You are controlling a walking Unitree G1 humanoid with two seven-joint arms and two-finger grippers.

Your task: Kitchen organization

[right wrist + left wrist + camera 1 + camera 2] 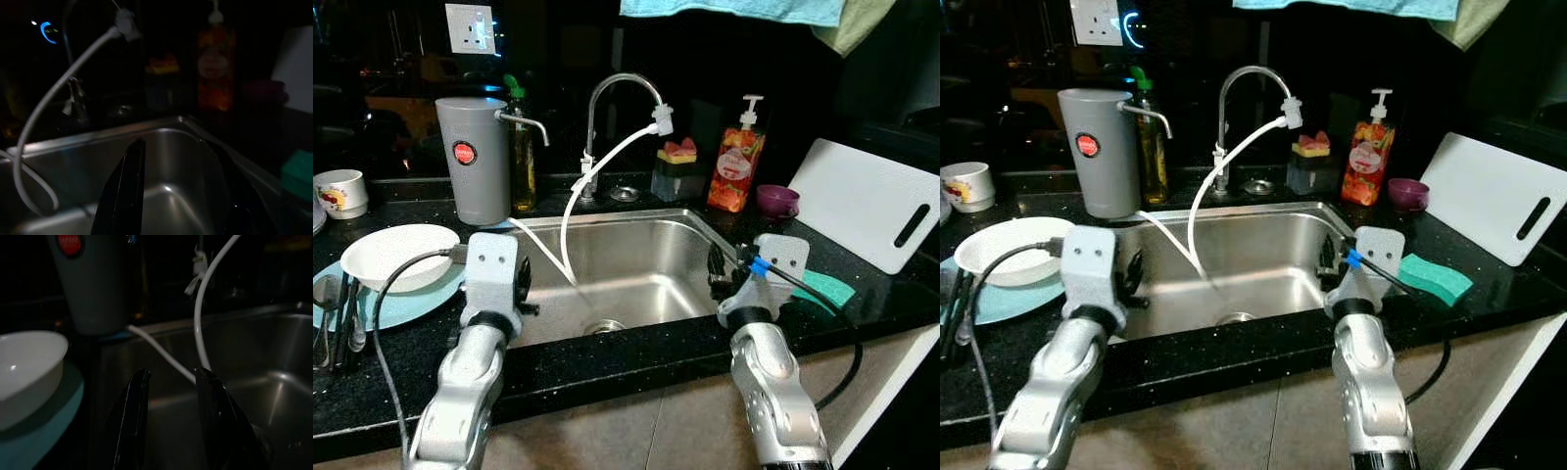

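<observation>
A steel sink [636, 257] is set in the black counter before me. My left gripper [172, 374] hovers over the sink's left rim, open, with nothing between its fingers [134, 416]. Just left of it a white bowl [397, 252] rests on a teal plate [421, 304], with cutlery [340, 323] beside them. My right gripper [171, 147] is held over the sink's right rim, also open and empty. A green sponge [1435, 277] lies on the counter right of it.
A faucet [619, 90] with a white hose [599, 168] hangs into the sink. Behind stand a grey dispenser [473, 157], an oil bottle [522, 152], a sponge holder [675, 168], a soap pump [736, 164], a purple cup [777, 201] and a white cutting board [867, 201]. A mug [340, 192] stands far left.
</observation>
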